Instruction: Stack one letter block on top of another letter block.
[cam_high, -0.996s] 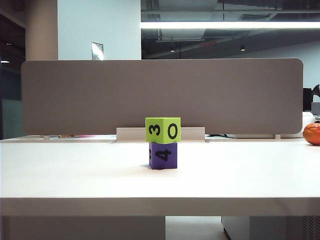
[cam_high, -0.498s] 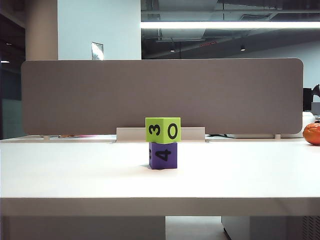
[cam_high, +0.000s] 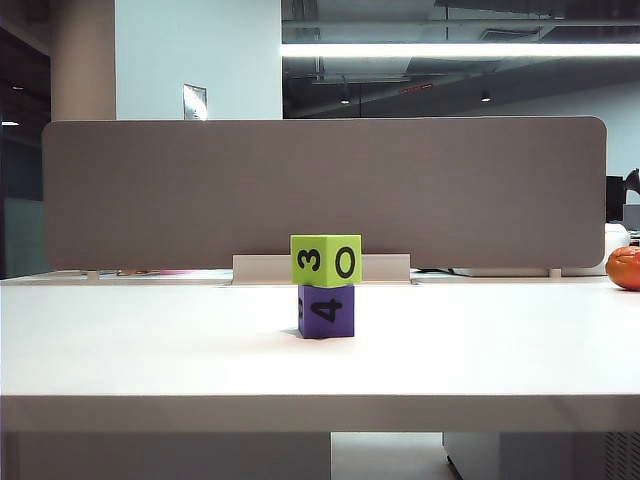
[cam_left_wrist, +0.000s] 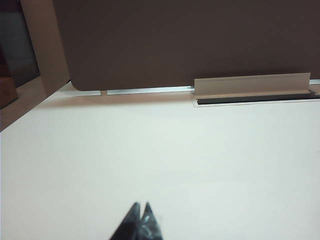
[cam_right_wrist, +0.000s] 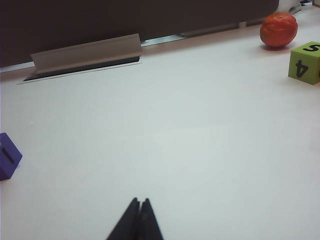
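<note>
Stack is judged done: lime-green cube is seated at an angle on purple cube. Left gripper and right gripper are both pinched shut, nothing held, parked well short of the stack. Purple cube sits off to one side ahead of the right fingertips; that arm is nearer.

The lime-green cube carries black "3" and "0" characters on its two visible faces. The purple cube beneath it bears a black "4". The desk is plain white. Behind it stands a flat grey-brown divider panel with a pale beige cable tray at its foot. An orange-red round object and a second lime-green block with black characters sit far off. The left gripper and right gripper are black.
</note>
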